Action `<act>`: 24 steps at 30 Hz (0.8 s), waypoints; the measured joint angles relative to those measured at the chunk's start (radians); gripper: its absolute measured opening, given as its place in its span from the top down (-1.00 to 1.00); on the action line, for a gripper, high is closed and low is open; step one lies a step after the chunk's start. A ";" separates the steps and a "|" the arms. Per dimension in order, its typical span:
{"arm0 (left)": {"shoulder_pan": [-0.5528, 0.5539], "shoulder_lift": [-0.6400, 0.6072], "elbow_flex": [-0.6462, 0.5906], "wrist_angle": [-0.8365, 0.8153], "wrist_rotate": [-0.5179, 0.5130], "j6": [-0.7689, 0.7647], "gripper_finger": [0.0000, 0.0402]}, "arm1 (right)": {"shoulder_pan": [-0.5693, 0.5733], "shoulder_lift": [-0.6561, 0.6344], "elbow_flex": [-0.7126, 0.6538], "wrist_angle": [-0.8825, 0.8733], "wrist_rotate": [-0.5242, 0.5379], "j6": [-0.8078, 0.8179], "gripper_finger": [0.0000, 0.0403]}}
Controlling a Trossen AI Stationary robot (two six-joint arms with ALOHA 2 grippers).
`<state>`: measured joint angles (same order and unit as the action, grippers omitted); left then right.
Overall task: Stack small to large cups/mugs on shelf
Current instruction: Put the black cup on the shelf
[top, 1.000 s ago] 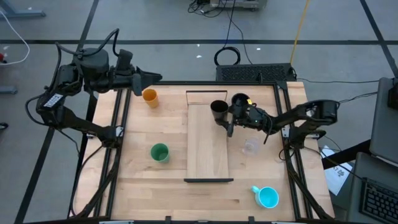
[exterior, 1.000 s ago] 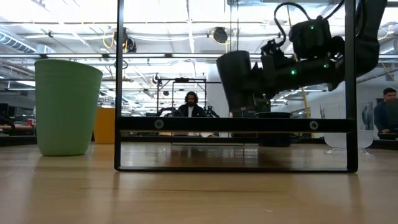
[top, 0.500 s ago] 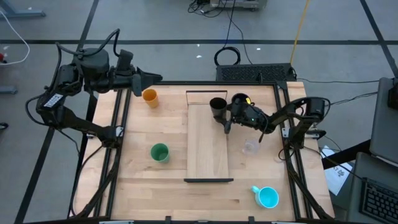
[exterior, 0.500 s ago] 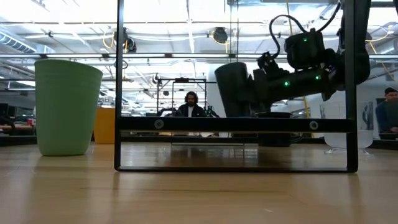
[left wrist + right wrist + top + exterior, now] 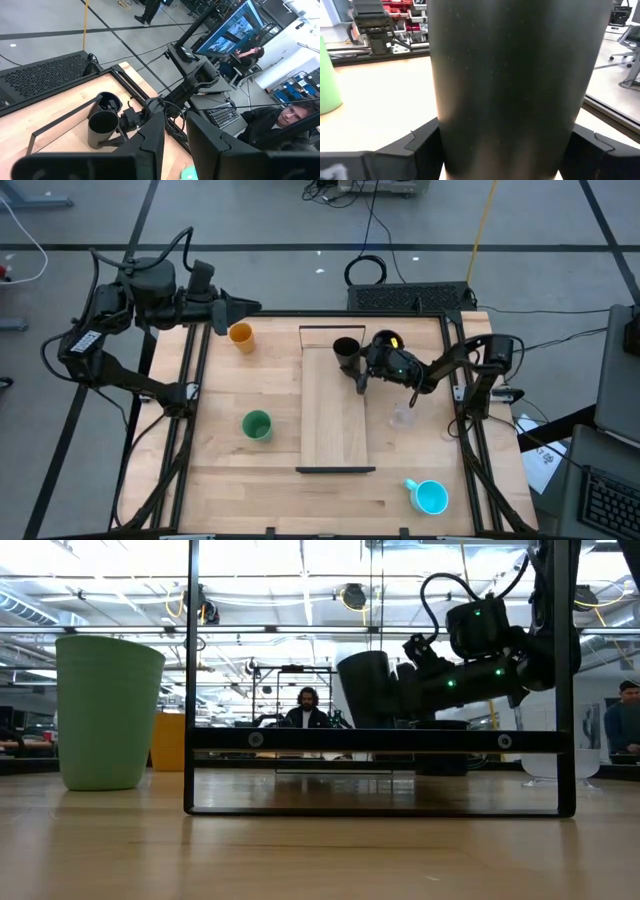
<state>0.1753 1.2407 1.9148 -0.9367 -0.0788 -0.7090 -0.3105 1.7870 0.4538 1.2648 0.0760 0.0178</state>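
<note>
The tall black cup is in my right gripper over the far end of the shelf, next to the dark mug. In the low view the cup leans a little, and the shelf's end strip hides its base. The orange cup stands at the far left, just below my left gripper, which is open by a narrow gap. The green cup is left of the shelf, the clear cup right of it, and the blue mug near right. My right gripper pinches the tall black cup's side wall between its two fingers, one on each side. It comes level from the table's right. The cup is nearly upright with a slight lean; whether its base touches the shelf I cannot tell.
Dark frame rails run along the table's left and right sides. A black mesh panel lies beyond the far edge. The shelf's middle and near part are bare wood. People sit in the room behind the table.
My right gripper has carried the black cup down and a little toward the table's far left, closer to the shelf's far end. The right arm's elbow has swung in toward the table. The left arm has kept still.
</note>
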 joint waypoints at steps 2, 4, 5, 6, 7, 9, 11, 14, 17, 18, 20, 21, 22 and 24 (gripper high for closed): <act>0.000 0.000 0.000 0.000 0.001 0.000 0.60 | -0.011 0.000 0.001 -0.013 0.001 0.005 -0.41; 0.000 0.000 0.000 0.000 0.001 0.000 0.60 | -0.021 -0.001 0.002 -0.021 0.000 0.008 -0.41; 0.000 0.000 0.000 0.000 0.001 0.000 0.59 | -0.024 -0.001 0.002 -0.023 0.000 0.008 -0.41; 0.000 0.000 0.000 0.000 0.002 0.000 0.60 | -0.027 -0.001 0.002 -0.023 0.000 0.007 -0.41; 0.000 0.000 0.000 0.000 0.002 -0.001 0.60 | -0.029 -0.001 0.002 -0.021 0.000 0.006 -0.41; 0.000 0.000 0.000 0.000 0.002 -0.003 0.59 | -0.031 -0.001 0.002 -0.017 0.001 0.008 -0.41; -0.005 0.000 0.000 0.000 0.002 -0.005 0.60 | -0.031 -0.001 0.002 -0.015 0.002 0.022 -0.43; -0.013 0.000 0.000 0.000 0.002 -0.006 0.59 | -0.031 -0.001 0.002 -0.014 0.002 0.052 -0.51; -0.014 0.000 0.000 0.000 0.003 -0.007 0.60 | -0.030 -0.002 0.003 -0.018 0.006 0.068 -0.59; -0.014 0.000 0.000 0.000 0.003 -0.007 0.60 | -0.030 -0.002 0.003 -0.021 0.006 0.063 -0.61; -0.014 0.000 0.000 0.000 0.002 -0.007 0.60 | -0.028 -0.002 0.003 -0.024 0.007 0.048 -0.62; -0.014 0.000 0.000 0.000 0.002 -0.006 0.60 | -0.026 -0.002 0.002 -0.026 0.007 0.049 -0.63; -0.014 0.000 0.000 0.000 0.002 -0.004 0.60 | -0.022 -0.002 0.002 -0.027 0.008 0.048 -0.63; -0.014 0.000 0.000 0.000 0.002 -0.004 0.60 | -0.013 -0.001 0.002 -0.028 0.008 0.053 -0.63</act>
<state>0.1612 1.2407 1.9148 -0.9371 -0.0765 -0.7132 -0.3235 1.7863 0.4554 1.2367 0.0837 0.0704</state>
